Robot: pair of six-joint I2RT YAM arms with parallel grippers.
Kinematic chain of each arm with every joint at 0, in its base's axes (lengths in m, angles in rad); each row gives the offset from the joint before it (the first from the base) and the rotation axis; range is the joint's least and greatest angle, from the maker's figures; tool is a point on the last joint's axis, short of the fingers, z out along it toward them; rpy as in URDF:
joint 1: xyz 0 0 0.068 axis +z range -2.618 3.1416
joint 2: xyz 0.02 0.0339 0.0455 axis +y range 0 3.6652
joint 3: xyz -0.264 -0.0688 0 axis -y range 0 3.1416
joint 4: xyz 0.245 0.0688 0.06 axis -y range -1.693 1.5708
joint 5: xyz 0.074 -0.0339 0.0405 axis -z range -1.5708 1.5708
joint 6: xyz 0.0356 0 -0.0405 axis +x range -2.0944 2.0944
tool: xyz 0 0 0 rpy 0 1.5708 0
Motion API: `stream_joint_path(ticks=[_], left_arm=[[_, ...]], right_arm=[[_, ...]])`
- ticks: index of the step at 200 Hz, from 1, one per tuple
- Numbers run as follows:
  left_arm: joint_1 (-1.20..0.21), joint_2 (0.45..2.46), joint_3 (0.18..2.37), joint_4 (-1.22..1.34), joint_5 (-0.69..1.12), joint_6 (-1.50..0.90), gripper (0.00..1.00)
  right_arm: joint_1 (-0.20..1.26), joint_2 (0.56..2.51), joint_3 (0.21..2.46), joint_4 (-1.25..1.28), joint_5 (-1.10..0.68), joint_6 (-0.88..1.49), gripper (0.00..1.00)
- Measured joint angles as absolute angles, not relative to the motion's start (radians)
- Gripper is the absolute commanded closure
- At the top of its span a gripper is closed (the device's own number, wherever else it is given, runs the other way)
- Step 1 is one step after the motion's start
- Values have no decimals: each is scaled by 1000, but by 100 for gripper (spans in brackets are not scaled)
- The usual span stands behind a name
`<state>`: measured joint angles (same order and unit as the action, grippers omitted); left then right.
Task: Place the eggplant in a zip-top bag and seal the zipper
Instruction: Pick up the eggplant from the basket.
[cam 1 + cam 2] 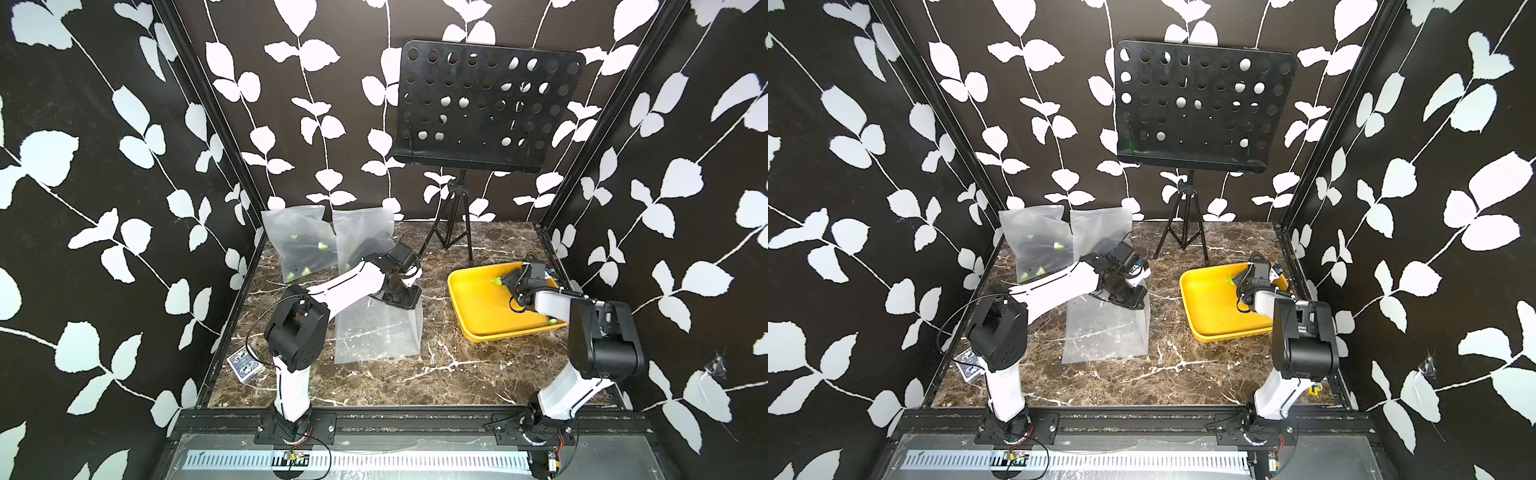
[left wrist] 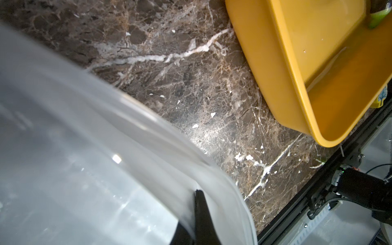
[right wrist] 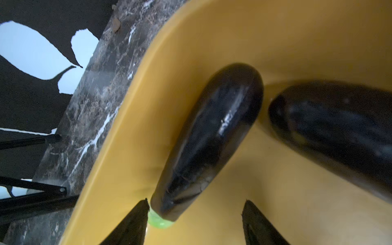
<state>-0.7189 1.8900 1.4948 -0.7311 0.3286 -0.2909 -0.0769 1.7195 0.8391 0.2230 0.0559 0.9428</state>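
Glossy eggplant [image 3: 212,137] — smooth plastic tray [image 3: 275,31], frosted bag [image 1: 378,332].

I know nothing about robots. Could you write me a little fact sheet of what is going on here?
Left fingers: shut on the edge of the empty bag
Right fingers: open, either side of the stem end of an eggplant
Yellow tray: holds that one and a second eggplant
Back of table: two filled bags, lying down
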Motion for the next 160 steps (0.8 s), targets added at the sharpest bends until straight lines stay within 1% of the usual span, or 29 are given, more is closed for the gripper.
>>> stream_joint_path(ticks=[35, 68, 84, 104, 127, 160], left_arm=[[-719, 1890, 1495, -732, 329, -291, 100], [-719, 1890, 1495, -733, 328, -291, 100], [-719, 1890, 1495, -734, 329, -291, 100], [-719, 1890, 1495, -735, 329, -291, 100], [-719, 1890, 1497, -738, 329, -291, 100], [-719, 1890, 1507, -749, 329, -290, 100]], right_arm=[[-89, 1780, 875, 256, 46, 958, 31], [-100, 1805, 889, 269, 39, 981, 36], [-107, 1819, 897, 280, 34, 990, 40], [-110, 1831, 901, 295, 31, 1000, 47], [-111, 1842, 901, 316, 21, 1016, 59], [-111, 1859, 901, 366, -20, 1021, 61]])
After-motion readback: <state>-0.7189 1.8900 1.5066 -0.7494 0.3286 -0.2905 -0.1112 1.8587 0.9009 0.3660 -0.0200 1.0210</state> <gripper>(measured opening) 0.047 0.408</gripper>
